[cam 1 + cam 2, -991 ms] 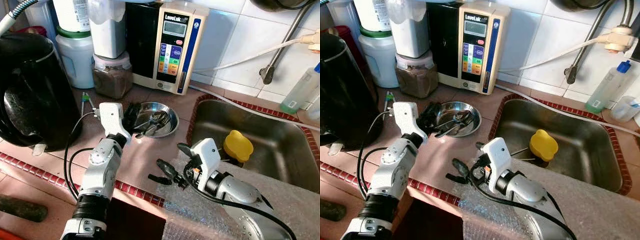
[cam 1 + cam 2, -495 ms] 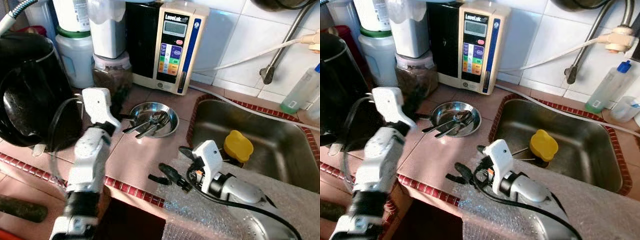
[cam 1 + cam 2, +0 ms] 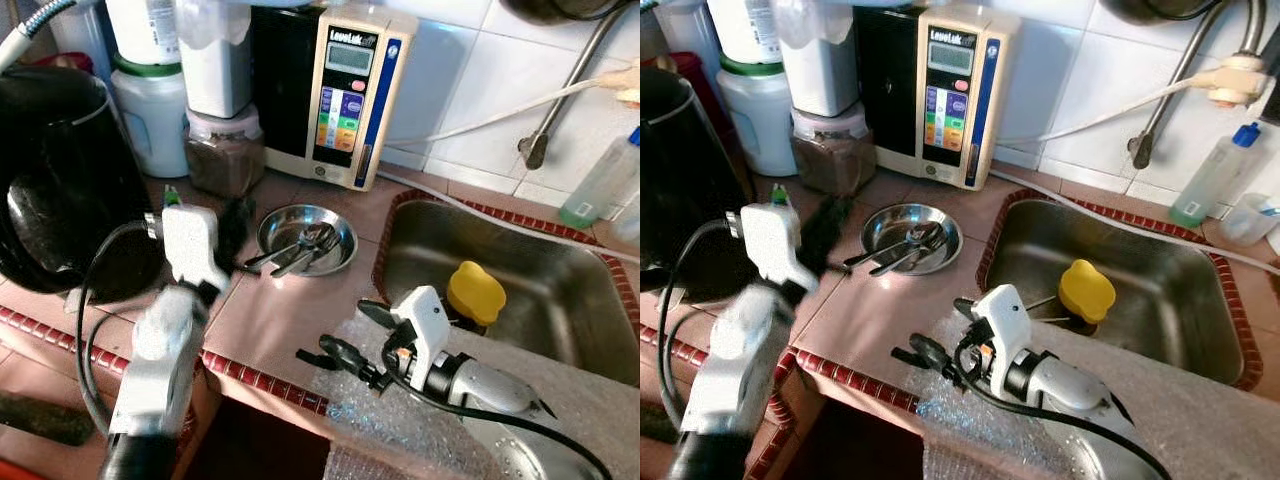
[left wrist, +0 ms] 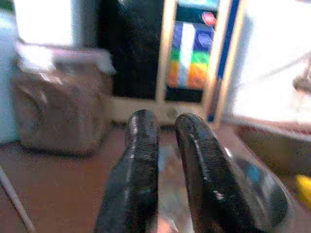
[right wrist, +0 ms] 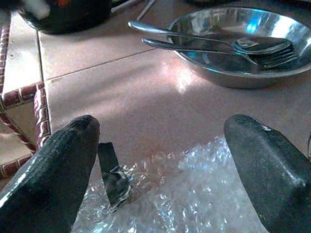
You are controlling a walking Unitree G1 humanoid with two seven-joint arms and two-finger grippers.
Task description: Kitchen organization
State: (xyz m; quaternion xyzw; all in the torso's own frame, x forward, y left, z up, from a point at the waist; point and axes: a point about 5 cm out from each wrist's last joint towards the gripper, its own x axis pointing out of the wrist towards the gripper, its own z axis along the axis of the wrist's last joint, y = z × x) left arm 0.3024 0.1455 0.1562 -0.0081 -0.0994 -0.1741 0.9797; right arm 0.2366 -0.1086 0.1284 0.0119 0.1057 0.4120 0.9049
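Observation:
A shallow steel bowl point(image 3: 340, 232) sits on the pink tiled counter point(image 3: 280, 310), with a spoon and a fork point(image 3: 295, 255) lying in it, handles sticking out over its left rim. My left gripper point(image 3: 237, 222) hovers just left of the bowl, blurred by motion. In the left wrist view its fingers point(image 4: 141, 160) stand almost together with nothing seen between them. My right gripper point(image 3: 345, 330) rests open over bubble wrap point(image 5: 194, 194) at the counter's front edge, facing the bowl point(image 5: 214, 80).
A black kettle point(image 3: 60, 180) stands at the left, with a brown-filled jar point(image 3: 225, 150) and a water ioniser point(image 3: 345, 95) against the tiled wall. At the right is a steel sink point(image 3: 560, 300) holding a yellow object point(image 3: 475, 290). A clear bottle point(image 3: 600, 180) stands behind it.
My left arm has drawn back from the bowl, toward the left. The right gripper has shifted slightly to the right.

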